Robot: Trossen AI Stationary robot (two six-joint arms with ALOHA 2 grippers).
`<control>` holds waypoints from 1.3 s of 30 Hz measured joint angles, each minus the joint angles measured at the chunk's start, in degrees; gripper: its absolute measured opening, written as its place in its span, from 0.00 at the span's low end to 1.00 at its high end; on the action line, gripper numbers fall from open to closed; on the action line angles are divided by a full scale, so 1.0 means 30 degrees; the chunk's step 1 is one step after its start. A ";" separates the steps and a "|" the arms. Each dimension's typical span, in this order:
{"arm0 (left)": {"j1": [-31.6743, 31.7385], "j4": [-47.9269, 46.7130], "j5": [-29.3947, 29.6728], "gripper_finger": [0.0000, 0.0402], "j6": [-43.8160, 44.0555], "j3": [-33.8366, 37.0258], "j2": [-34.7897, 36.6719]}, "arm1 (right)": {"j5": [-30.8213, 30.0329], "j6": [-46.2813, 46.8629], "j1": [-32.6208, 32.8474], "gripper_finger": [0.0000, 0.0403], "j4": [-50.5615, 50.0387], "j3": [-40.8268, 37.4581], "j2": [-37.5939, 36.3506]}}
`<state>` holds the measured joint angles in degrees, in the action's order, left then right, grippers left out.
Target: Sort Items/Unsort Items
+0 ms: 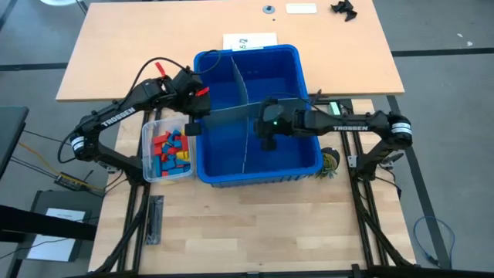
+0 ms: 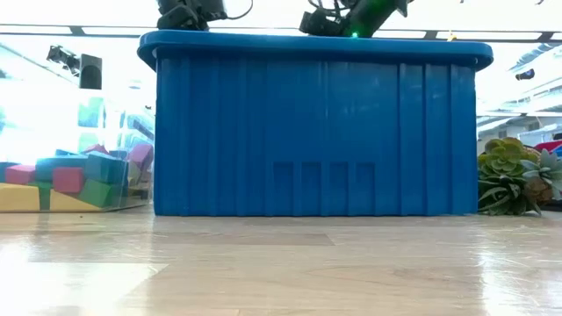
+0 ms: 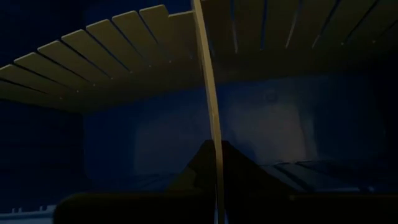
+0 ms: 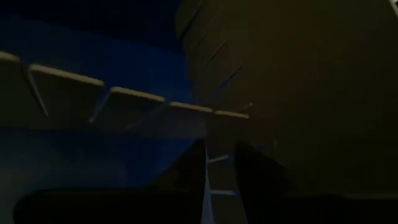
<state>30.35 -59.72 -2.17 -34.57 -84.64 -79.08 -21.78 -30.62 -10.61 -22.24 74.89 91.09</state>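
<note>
The items point(image 1: 171, 148) are red, yellow, green and blue blocks heaped in a clear box point(image 1: 148, 158) left of the blue bin point(image 1: 309, 158); the low view shows the items point(image 2: 79, 175) too. A long grey divider sheet point(image 1: 238, 93) stands upright in the bin. A second grey divider point(image 1: 231, 114) crosses it. My left gripper point(image 1: 199, 116) is shut on that second sheet at the bin's left wall. My right gripper point(image 1: 266, 139) is inside the bin, open, its fingers point(image 4: 189, 168) on either side of a thin upright edge point(image 4: 208, 180). My left gripper pinches the crossing divider between its two fingers point(image 3: 239, 168), which meet on the sheet's thin edge point(image 3: 214, 134) near its left end. The fingers slant down from the table's left. The sheet stands on edge, reaching toward the bin's right. Whether my right gripper touches the edge, I cannot tell.
A small plant point(image 1: 330, 161) stands at the bin's right near corner. A white paper point(image 1: 248, 41) lies behind the bin. A black object point(image 1: 345, 9) and a white label point(image 1: 301, 8) are at the far edge.
</note>
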 joint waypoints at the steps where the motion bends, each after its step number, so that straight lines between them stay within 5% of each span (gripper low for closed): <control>1: 0.0000 -0.0003 0.0000 0.04 -0.0007 0.0000 0.0003 | -0.0444 -0.0070 0.0181 0.20 0.0140 0.0000 -0.0015; 9: 0.0000 -0.0018 0.0000 0.04 -0.0015 0.0000 0.0003 | 0.1015 0.0118 0.0706 0.17 0.0576 -0.0166 0.0590; 18: 0.0007 0.0004 -0.0428 0.04 -0.0029 0.0007 0.0003 | -0.3242 -0.0787 0.0674 0.11 0.1945 -0.0546 0.2819; 24: 0.0000 0.0106 -0.0532 0.04 0.0025 0.0017 -0.0004 | -0.3278 -0.1506 0.0736 0.07 0.4705 -0.0546 0.3399; 39: -0.0737 -0.0251 -0.0855 0.04 0.0044 0.0000 -0.0019 | -0.3300 -0.1214 0.0669 0.05 0.4796 -0.0554 0.3366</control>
<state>28.14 -60.47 -4.74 -34.44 -84.64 -79.13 -31.68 -34.26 -8.60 -7.86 73.23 101.19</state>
